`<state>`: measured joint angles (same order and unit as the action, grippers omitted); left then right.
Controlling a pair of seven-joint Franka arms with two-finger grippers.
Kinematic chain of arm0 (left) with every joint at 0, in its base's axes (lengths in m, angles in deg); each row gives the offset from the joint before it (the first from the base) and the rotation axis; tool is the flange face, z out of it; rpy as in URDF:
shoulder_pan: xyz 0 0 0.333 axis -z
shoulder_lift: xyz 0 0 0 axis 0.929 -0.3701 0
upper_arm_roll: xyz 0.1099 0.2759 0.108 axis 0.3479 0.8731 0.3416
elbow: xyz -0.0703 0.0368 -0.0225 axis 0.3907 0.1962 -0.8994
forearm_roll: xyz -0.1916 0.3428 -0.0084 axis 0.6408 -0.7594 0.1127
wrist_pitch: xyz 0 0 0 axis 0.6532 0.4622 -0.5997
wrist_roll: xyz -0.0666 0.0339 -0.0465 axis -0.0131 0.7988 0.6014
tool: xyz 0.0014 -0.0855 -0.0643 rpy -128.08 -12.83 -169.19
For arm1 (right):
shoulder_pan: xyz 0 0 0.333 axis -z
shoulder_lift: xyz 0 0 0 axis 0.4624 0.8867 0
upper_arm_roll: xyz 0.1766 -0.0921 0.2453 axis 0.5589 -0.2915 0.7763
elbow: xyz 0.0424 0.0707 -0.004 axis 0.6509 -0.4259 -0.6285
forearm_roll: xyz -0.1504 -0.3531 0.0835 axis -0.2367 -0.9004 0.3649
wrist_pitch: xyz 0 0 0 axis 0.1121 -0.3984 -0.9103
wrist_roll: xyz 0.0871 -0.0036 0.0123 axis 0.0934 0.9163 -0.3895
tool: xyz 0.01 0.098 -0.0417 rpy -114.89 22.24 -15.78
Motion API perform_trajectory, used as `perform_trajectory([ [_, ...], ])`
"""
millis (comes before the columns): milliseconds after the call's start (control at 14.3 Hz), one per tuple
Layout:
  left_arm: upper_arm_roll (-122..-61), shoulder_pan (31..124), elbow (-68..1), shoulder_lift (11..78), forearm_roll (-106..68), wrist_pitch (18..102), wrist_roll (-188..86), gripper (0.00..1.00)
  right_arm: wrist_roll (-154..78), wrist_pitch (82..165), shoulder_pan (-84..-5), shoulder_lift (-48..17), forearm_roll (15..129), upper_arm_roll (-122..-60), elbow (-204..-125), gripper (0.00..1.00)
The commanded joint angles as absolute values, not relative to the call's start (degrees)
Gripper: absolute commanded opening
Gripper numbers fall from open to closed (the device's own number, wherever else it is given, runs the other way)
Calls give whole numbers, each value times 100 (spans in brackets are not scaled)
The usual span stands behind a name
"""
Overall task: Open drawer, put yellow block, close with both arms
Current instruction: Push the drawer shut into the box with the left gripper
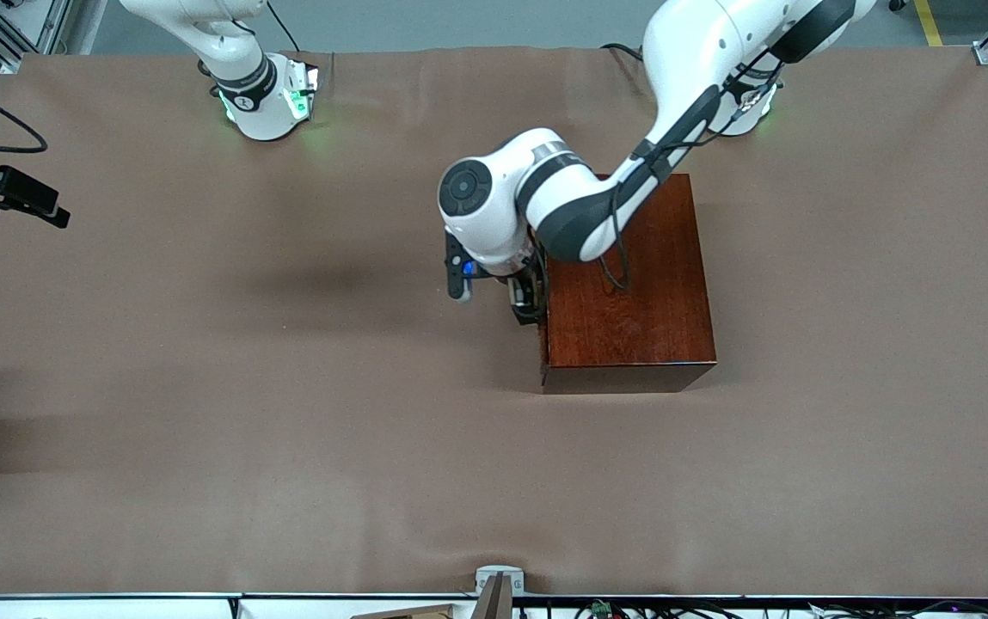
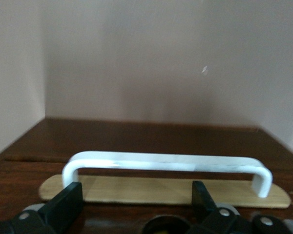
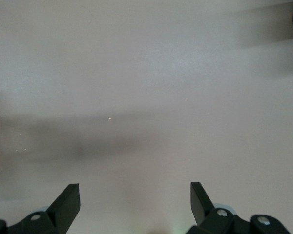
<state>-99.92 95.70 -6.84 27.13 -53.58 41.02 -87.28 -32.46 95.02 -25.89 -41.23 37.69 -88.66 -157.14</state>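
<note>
The dark reddish-brown wooden box stands mid-table, nearer the left arm's end. Its drawer front faces the right arm's end and looks shut; no pale interior shows. The white bar handle sits on a pale backing plate. My left gripper is in front of the drawer, open, with its fingertips just short of the handle and not holding it. My right gripper is open and empty over bare table. The yellow block is out of view.
The brown table cover spreads wide toward the right arm's end and toward the front camera. A black device juts over the table edge at the right arm's end. The right arm's base stands at the top.
</note>
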Motion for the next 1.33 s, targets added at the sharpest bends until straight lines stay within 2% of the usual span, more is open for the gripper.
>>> perform_trajectory([
  [0, -9931, 9342, -856, 3003, -5637, 3740, -8878, 100, -3239, 9505, -2473, -4163, 3798, -8789, -15725, 100],
  [280, -9940, 9402, -838, 2995, -5549, 3801, -8808, 100, -3239, 9496, -2473, -4163, 3798, -8798, -15707, 100],
  [701, -10151, 9359, -627, 3099, -5066, 4785, -7185, 100, -3239, 9496, -2430, -4163, 3798, -8798, -15698, 100],
  [1052, -10090, 9122, -654, 3810, -4732, 4795, -6172, 100, -3239, 9496, -2429, -4163, 3798, -8798, -15690, 100],
  [1262, -10098, 8430, -698, 4373, -4486, 4454, -6179, 100, -3239, 9488, -2420, -4163, 3790, -8798, -15646, 100],
])
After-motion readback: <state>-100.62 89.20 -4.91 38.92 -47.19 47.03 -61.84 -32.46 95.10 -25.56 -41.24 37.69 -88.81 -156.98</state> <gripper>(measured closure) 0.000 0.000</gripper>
